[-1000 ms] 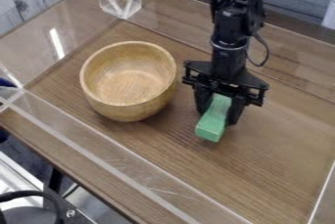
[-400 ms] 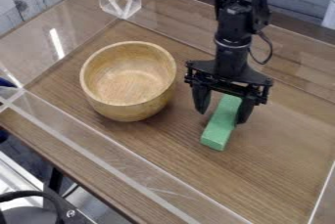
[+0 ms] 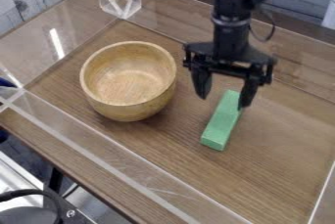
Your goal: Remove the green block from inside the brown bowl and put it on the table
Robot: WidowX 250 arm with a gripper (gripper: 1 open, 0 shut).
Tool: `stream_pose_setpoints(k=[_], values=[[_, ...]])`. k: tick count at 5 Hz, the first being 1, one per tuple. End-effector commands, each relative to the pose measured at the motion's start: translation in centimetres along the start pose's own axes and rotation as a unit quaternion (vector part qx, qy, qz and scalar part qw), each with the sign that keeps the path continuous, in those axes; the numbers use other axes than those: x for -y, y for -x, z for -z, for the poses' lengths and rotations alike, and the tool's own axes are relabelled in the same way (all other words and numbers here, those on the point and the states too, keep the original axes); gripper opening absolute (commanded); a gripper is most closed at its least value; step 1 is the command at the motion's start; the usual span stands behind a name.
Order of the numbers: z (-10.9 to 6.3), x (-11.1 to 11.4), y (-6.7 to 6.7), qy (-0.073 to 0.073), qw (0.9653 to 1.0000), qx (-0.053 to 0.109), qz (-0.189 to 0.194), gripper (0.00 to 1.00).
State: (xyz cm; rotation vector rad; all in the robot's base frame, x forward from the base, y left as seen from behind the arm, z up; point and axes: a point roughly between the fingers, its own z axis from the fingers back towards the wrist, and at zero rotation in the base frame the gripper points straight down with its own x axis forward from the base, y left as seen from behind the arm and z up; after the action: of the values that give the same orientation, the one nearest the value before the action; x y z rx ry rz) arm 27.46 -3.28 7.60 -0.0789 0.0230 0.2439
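The green block (image 3: 222,122) lies flat on the table (image 3: 275,159), to the right of the brown bowl (image 3: 128,79) and apart from it. The bowl's pale inside holds nothing. My gripper (image 3: 228,79) hangs just above the block's far end, pointing down, its black fingers (image 3: 203,79) spread wide with nothing between them. It does not touch the block.
Clear acrylic walls (image 3: 78,159) run along the table's edges, with a folded clear corner piece (image 3: 120,1) at the back left. A black cable (image 3: 33,208) lies off the table at the lower left.
The gripper let go of the green block, which came to rest flat on the table. The open gripper then rose a little above it.
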Motion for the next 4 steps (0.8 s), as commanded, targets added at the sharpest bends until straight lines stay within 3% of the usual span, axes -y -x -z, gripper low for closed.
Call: stream_pose_setpoints(k=[1,2,3,4], values=[[-4.1,-0.5,-0.1,0.023,0.9981,0.052,0.022,1.0],[-5.9,-2.3,1.0,0.025,0.9963,0.066,0.049,1.0],[-5.1,-4.8,0.1,0.029,0.9959,0.065,0.056,1.0],[-3.9,-4.5,-0.6,0.041,0.9944,0.064,0.073,1.0]])
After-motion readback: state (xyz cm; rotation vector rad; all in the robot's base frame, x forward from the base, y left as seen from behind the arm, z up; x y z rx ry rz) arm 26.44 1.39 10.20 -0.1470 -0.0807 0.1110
